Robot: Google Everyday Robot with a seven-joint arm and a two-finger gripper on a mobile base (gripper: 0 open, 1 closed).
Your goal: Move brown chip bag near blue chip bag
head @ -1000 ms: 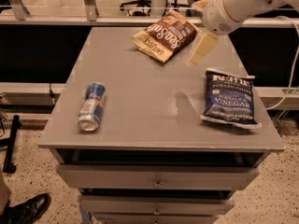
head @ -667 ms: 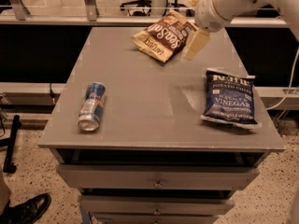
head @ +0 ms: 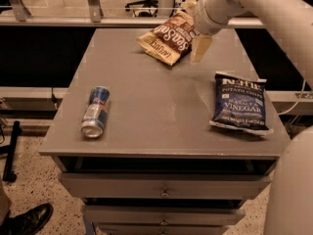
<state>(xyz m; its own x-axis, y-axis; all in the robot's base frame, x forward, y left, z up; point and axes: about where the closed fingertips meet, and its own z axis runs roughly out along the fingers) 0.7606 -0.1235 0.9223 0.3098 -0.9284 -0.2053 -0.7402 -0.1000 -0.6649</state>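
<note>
End effector (head: pixel 195 31) shifted left to brown chip bag (head: pixel 165 38) right edge; gripper open; blue chip bag (head: pixel 238 103) unmoved.

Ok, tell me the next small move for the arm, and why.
Probably lower the open gripper to the brown chip bag. The gripper sits at the bag's right end by the far edge, while the blue chip bag lies well apart near the front right corner, so a carry has to follow.

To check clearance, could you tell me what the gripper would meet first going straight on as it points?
Probably the brown chip bag beside the gripper at the far end of the table; depth is unclear, so possibly bare table.
</note>
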